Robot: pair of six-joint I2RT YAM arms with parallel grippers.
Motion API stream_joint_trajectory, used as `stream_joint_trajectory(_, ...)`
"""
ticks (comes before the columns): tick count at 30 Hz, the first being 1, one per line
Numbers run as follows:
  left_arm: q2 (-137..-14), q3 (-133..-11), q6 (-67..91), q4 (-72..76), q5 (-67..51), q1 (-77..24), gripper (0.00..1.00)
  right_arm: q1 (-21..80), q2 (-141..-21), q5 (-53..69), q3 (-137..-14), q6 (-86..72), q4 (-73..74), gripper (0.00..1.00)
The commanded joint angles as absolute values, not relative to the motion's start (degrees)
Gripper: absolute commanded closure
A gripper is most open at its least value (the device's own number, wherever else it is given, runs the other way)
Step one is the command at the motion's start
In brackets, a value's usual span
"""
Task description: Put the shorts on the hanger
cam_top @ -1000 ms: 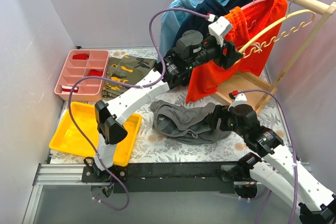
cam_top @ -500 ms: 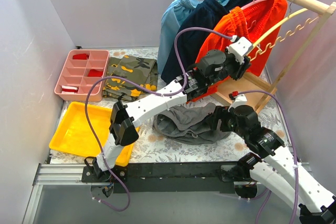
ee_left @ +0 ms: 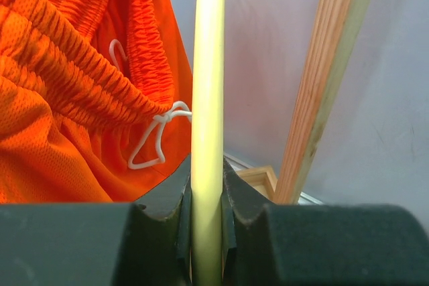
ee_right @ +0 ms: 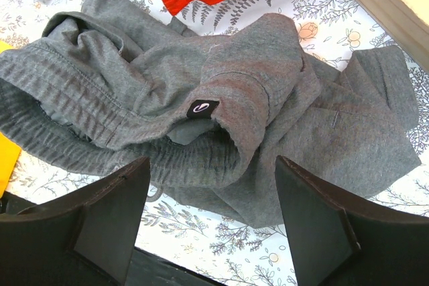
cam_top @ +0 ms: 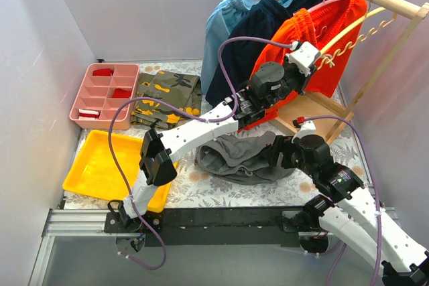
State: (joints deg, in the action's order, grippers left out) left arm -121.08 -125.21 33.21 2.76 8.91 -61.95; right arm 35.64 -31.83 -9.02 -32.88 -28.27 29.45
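The dark grey shorts [cam_top: 238, 157] lie crumpled on the patterned table in front of the rack; in the right wrist view they [ee_right: 221, 118] fill the middle, waistband and a small black label up. The cream hanger [cam_top: 348, 37] with its wavy bar hangs from the wooden rail at the right. My left gripper [cam_top: 314, 58] is raised to it and shut on the hanger's lower arm [ee_left: 208, 98], which stands between the jaws. My right gripper [cam_top: 276, 153] is open and empty, low over the shorts' near edge [ee_right: 211, 232].
Orange shorts [cam_top: 305, 51], a navy garment [cam_top: 251, 38] and a light blue one [cam_top: 221, 28] hang on the rack. A camouflage garment [cam_top: 164, 95], a pink divided tray [cam_top: 104, 95] and a yellow tray [cam_top: 110, 169] lie to the left. The rack's wooden post [ee_left: 328, 78] stands right of the hanger.
My left arm swung right and down and closed on the hanger's arm, holding it, and the hanger's free end rose and tilted toward the rail. The right arm and grey shorts stayed put.
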Motion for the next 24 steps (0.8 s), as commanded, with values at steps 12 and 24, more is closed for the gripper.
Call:
stream_joint_trajectory(12, -109.87, -118.39, 31.55, 12.92, 9.67, -62.05, 1.0, 35.51, -32.17, -9.32, -33.4, -27.86, 27.77, 0.17)
stream_joint_trajectory(24, -108.72, -117.42, 30.67, 13.45, 10.63, -62.05, 1.0, 35.51, -33.13, -9.49, -33.92, -27.77, 27.68, 0.17)
